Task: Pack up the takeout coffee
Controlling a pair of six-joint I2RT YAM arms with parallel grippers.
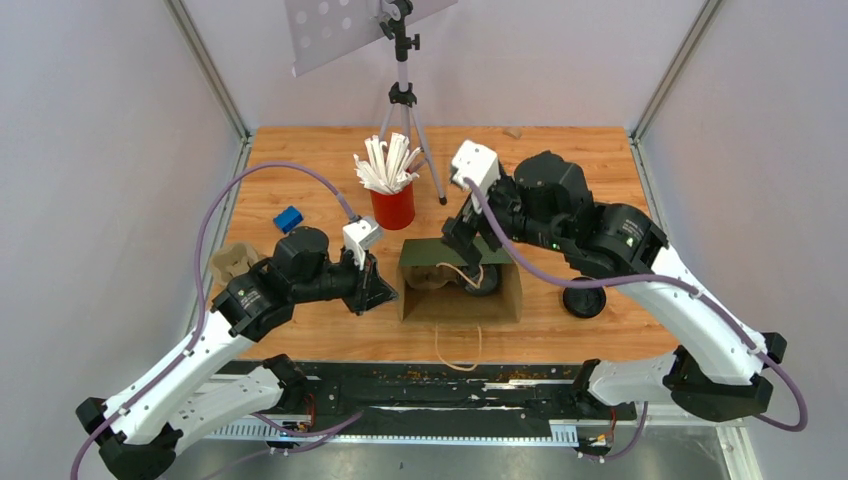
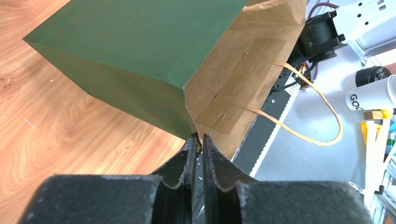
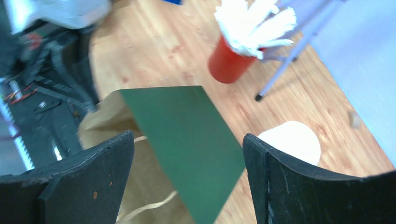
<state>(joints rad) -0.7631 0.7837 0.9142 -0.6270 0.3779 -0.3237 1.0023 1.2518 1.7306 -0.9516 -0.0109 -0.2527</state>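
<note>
A green paper bag [image 1: 430, 258] with a brown inside stands open at the table's middle. My left gripper [image 1: 385, 290] is shut on the bag's left rim; in the left wrist view its jaws [image 2: 198, 137] pinch the edge where the green side [image 2: 140, 60] meets the brown one. My right gripper [image 1: 462, 240] hangs open over the bag's mouth, fingers wide apart on either side of the green wall [image 3: 187, 140], holding nothing. A dark round shape [image 1: 483, 281], seemingly the black lid of the takeout coffee, shows inside the bag; the white cup itself is hidden.
A red cup of white straws [image 1: 393, 205] and a tripod [image 1: 403, 100] stand behind the bag. A black round item [image 1: 584, 300] lies to the right, a blue block [image 1: 288, 218] and a brown cardboard piece [image 1: 230, 262] to the left. A white round object [image 3: 292, 140] sits beyond my right finger.
</note>
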